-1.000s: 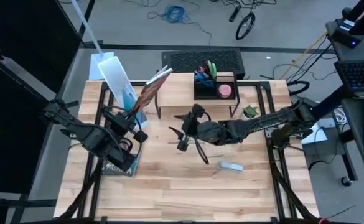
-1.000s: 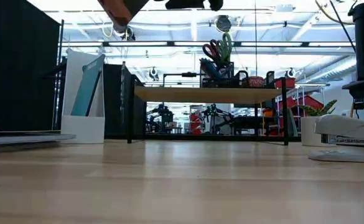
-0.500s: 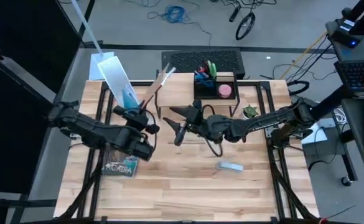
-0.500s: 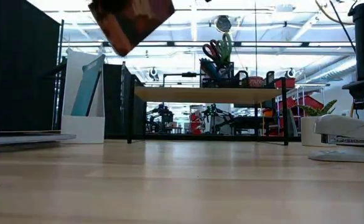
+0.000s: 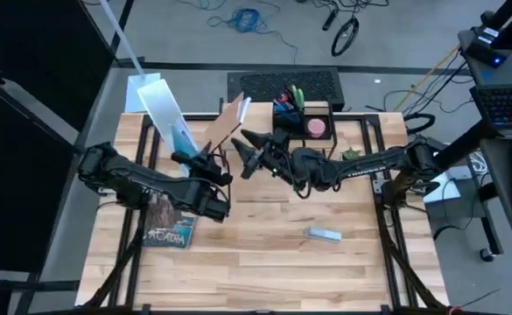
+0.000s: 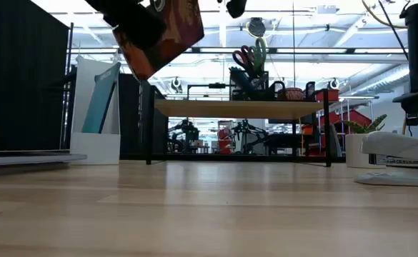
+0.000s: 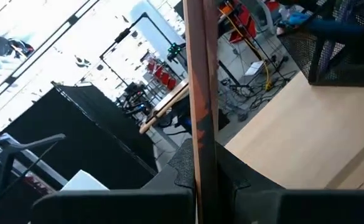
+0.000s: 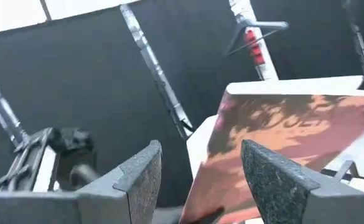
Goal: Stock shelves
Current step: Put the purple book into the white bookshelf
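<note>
The left gripper [image 5: 213, 164] pinches a thin reddish-brown book [image 5: 225, 128] by its lower edge, holding it up in the air over the left end of the shelf [image 5: 256, 122]. In the left wrist view the book [image 7: 198, 93] shows edge-on as a narrow brown strip clamped between the dark fingers [image 7: 169, 199]. In the low view its mottled red cover [image 6: 167, 32] hangs tilted above the table.

The right gripper [image 5: 248, 150] sits just beside the book with its two textured grey fingers [image 8: 138, 177] spread wide and holding nothing; the flat cover [image 8: 281, 137] faces them.

The shelf is a low riser with a flat light-wood top [image 6: 241, 108] on thin black metal legs, standing at the back middle of the slatted wooden table [image 5: 264, 262]. A black mesh tray [image 5: 301, 118] of scissors and pens rests on it.
</note>
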Controlling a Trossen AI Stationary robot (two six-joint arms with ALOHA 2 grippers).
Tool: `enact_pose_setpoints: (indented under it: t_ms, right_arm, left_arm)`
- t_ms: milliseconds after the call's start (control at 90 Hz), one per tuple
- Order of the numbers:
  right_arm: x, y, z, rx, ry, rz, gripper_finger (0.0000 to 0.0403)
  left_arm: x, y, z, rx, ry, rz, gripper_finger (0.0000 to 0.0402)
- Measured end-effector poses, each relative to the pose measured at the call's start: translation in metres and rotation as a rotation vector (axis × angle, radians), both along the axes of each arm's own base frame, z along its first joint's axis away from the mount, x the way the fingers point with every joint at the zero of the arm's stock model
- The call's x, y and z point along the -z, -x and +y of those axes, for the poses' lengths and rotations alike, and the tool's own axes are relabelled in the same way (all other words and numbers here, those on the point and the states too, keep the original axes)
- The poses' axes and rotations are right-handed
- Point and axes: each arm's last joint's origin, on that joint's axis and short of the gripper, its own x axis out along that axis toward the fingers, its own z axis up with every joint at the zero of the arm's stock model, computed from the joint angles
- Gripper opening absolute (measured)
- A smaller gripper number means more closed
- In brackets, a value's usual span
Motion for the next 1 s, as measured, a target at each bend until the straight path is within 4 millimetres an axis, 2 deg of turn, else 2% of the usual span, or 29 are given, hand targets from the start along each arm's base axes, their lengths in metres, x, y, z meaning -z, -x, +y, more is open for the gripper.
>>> enact_pose_setpoints:
  t_ms: [400,767,1000]
  right_arm:
    - [0.011,-0.002,-0.014,0.127,-0.119,-0.001,0.0201]
    - [0.016,-0.003,-0.024,0.132,-0.196,-0.010,0.0201]
    - [0.019,-0.008,-0.039,0.102,-0.270,-0.117,0.0200]
  left_arm:
    - [0.009,-0.006,0.002,-0.010,-0.008,0.033,0.0000]
    - [0.009,-0.005,0.001,-0.011,-0.005,0.043,0.0000]
    - [0.010,-0.010,0.000,-0.010,-0.016,0.063,0.0000]
